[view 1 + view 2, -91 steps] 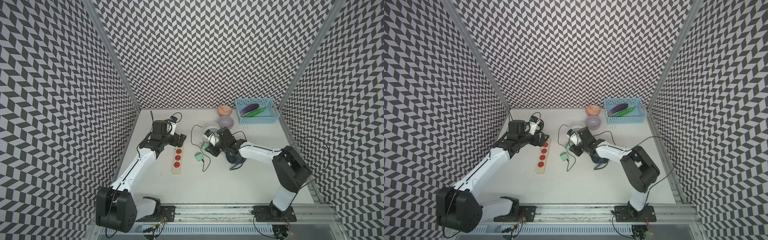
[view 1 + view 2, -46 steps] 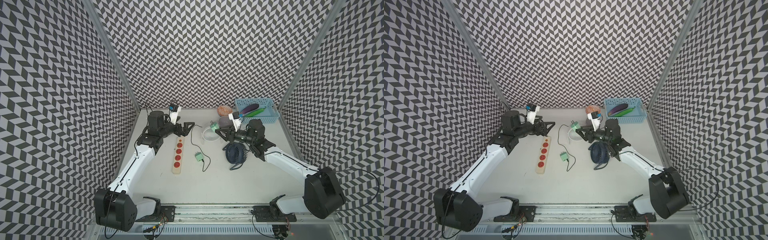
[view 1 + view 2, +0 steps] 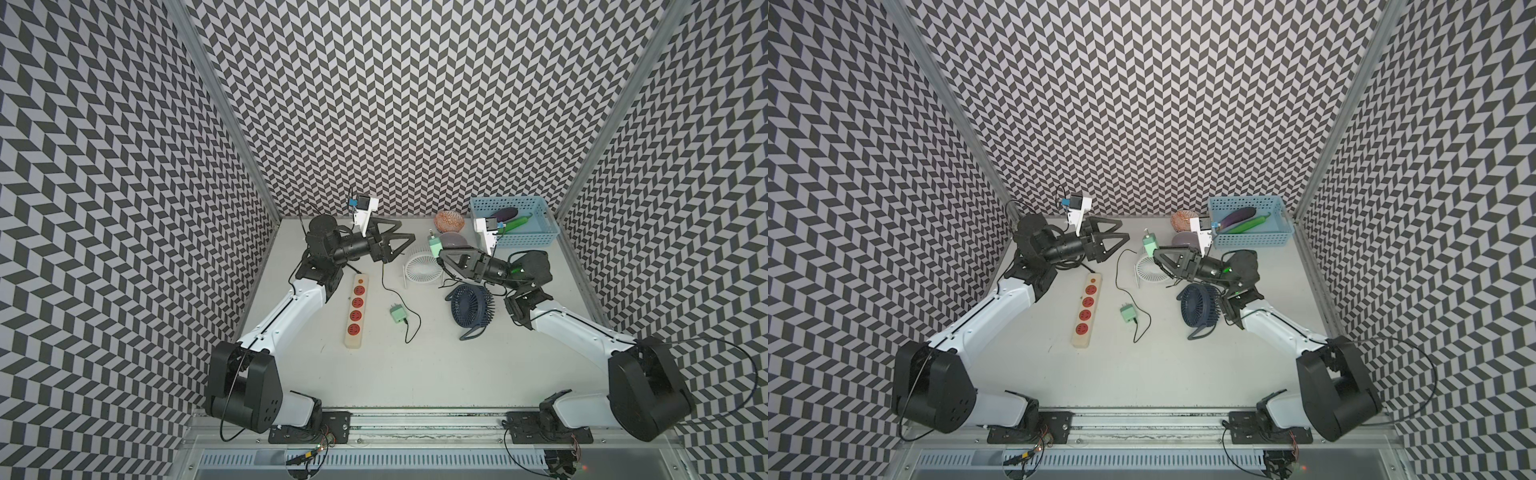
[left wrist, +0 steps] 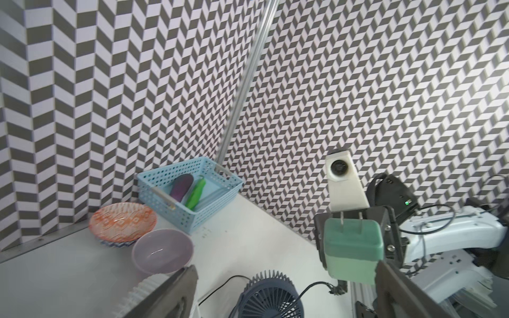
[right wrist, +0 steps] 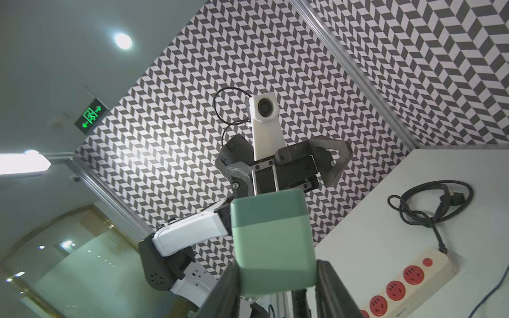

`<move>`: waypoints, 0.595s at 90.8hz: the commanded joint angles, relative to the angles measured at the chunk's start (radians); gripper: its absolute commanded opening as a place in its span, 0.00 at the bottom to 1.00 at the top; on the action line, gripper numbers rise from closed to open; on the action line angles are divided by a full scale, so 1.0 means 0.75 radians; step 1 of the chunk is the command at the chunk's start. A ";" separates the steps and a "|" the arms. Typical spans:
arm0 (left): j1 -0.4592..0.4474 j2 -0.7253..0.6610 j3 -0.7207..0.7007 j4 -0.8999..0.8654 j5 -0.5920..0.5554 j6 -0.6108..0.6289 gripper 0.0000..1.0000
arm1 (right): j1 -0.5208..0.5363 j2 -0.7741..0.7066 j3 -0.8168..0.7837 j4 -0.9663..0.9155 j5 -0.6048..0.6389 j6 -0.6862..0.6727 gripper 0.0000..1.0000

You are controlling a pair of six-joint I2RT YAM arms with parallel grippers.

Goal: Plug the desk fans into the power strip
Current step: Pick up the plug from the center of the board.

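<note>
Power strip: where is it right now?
In both top views the power strip lies on the left of the table, between the left arm and a loose green adapter.

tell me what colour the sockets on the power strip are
Red sockets on the cream power strip, clearest in a top view.

Left arm (image 3: 291, 309) and right arm (image 3: 577, 332): white shell links, black joint housings (image 3: 243, 386). A thin black cable (image 3: 270, 320) runs along the left arm's white link. White wedge camera mount (image 3: 365, 214) at each wrist. Fingers (image 4: 170, 294) matte black, triangular. Green LED (image 3: 515, 270) lit on right arm.
</note>
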 commanded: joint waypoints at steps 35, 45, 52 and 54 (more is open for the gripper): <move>-0.158 0.139 0.115 0.238 0.057 -0.212 0.95 | -0.001 0.125 -0.011 0.585 0.065 0.401 0.12; -0.184 0.145 0.143 0.199 0.048 -0.193 0.93 | 0.001 0.117 -0.003 0.549 0.065 0.380 0.12; -0.202 0.152 0.152 0.175 0.050 -0.176 0.93 | 0.001 0.126 -0.001 0.552 0.058 0.374 0.12; -0.207 0.155 0.151 0.176 0.049 -0.178 0.92 | 0.002 0.128 -0.001 0.553 0.059 0.374 0.12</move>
